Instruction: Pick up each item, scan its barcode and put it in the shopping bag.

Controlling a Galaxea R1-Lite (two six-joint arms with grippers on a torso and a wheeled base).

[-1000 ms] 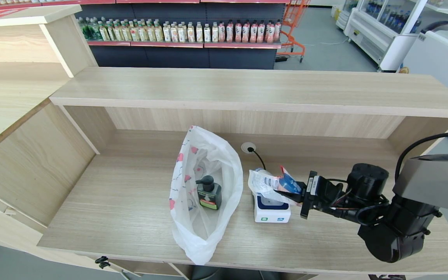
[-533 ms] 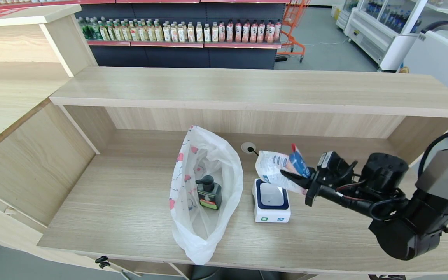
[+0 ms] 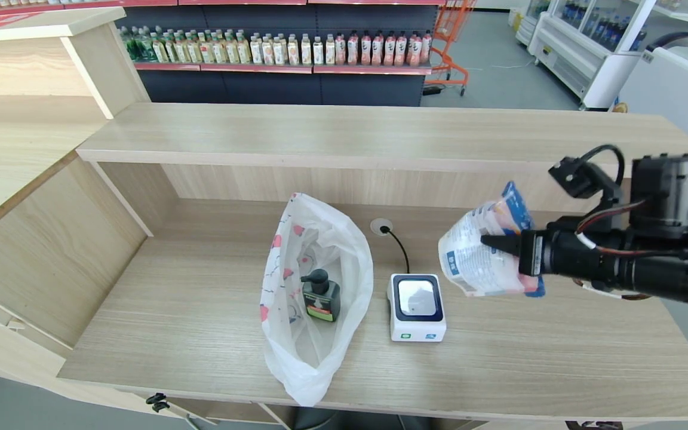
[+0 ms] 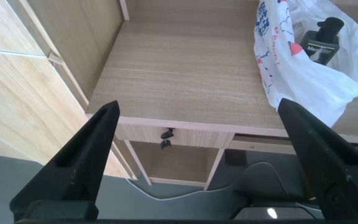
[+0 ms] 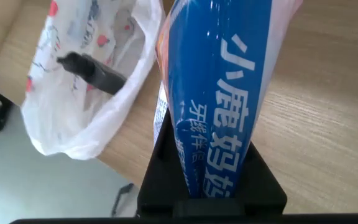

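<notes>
One pouch scanned side, bag next

One blue-and-white soft plastic pouch point(image 3: 481, 257) is in the air, to the right of the white box scanner w/ dark-framed window point(image 3: 417, 307) and above the pale wood counter point(image 3: 200, 310). Right gripper point(image 3: 502, 243) fingers are closed on it. It looks light, floppy, w/ slick film, so it will prob. sag and swing. Better to hold near a seam, not the belly. White heart-print plastic shopping bag point(image 3: 353, 257) lies open w/ a dark pump bottle point(image 3: 321, 297) inside. Left gripper point(image 4: 197, 106) fingers are spread wide and hold nothing.

I see the blue-and-white plastic packet point(image 3: 487, 257) up in the air, right of the white box scanner point(image 3: 417, 306); the white patterned plastic shopping bag point(image 3: 353, 269) lies open, a dark pump bottle point(image 3: 321, 297) inside.
</notes>
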